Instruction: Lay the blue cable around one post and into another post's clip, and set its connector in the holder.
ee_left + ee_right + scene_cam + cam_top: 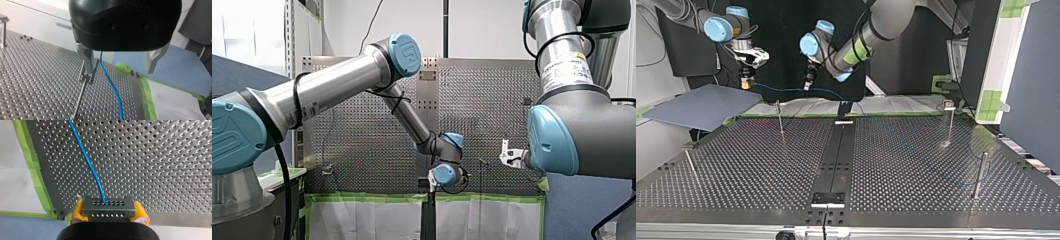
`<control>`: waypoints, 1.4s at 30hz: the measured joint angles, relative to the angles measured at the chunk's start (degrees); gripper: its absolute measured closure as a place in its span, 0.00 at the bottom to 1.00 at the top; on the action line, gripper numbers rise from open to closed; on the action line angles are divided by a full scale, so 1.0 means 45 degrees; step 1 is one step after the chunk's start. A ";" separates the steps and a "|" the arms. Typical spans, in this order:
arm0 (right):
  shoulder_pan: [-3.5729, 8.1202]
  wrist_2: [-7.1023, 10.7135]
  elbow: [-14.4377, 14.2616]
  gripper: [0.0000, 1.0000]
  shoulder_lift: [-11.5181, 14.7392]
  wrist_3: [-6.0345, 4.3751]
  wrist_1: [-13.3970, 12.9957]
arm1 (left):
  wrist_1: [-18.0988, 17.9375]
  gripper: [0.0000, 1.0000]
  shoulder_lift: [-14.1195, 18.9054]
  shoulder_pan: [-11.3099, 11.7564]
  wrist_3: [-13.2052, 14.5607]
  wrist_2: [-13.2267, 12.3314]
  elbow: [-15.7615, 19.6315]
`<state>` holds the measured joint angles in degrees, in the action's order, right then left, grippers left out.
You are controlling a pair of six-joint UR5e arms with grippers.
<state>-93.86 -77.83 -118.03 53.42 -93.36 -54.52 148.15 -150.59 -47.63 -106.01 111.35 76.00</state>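
My right gripper [108,205] has its yellow pads [78,211] pressed against both ends of the grey rectangular connector [108,211], pinching it above a corner of the perforated metal surface [162,170], where green tape [37,177] lines the edge. The thin blue cable [87,161] leaves the connector's hole-studded face and runs ahead over the surface. In the top view the cable hangs in the air along the surface's edge nearest the arms, from my right gripper across to my left gripper [118,72]. This black gripper has its metal fingers [86,58] spread wide, and the cable drops between them, close beside one finger and pinched by neither. Just under that finger stands a thin metal post [81,96] with a small clip at its top, near the taped edge. I cannot tell whether the cable touches the clip.
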 joint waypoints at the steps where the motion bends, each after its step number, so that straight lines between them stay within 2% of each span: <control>1: 0.0006 0.0006 -0.0011 1.00 -0.0003 -0.0017 -0.0066 | -0.0055 0.00 0.0000 -0.0040 -0.0087 0.0022 0.0004; 4: 0.0030 0.0032 -0.0030 1.00 -0.0055 -0.0140 -0.0311 | -0.0179 0.00 0.0000 -0.0109 -0.0287 0.0128 0.0035; 9: 0.0087 0.0136 -0.0032 1.00 -0.0329 -0.0482 -0.0891 | -0.0291 0.00 0.0007 -0.0141 -0.0436 0.0225 0.0099; 14: 0.0111 0.0443 -0.0002 1.00 -0.0433 -0.0795 -0.1405 | -0.0778 0.00 0.0017 -0.0166 -0.0803 0.0501 0.0564; 17: 0.0116 0.0574 0.0013 1.00 -0.0455 -0.0929 -0.1521 | -0.1182 0.00 0.0016 -0.0186 -0.0892 0.0625 0.0948; 26: 0.0121 0.0928 0.0032 1.00 -0.0470 -0.1127 -0.1586 | -0.2365 0.00 0.0017 -0.0206 -0.1385 0.0516 0.0850; 35: 0.0051 0.0985 0.0044 1.00 -0.0470 -0.1098 -0.1532 | -0.3513 0.00 -0.0045 -0.0220 -0.2079 0.0324 0.0665; 42: -0.0030 0.0986 0.0046 1.00 -0.0470 -0.1059 -0.1485 | -0.3147 0.00 -0.0513 -0.0050 -0.2218 0.0258 0.0061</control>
<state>-94.00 -73.40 -117.82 51.30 -98.13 -61.20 133.99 -152.89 -47.85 -115.99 112.52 76.27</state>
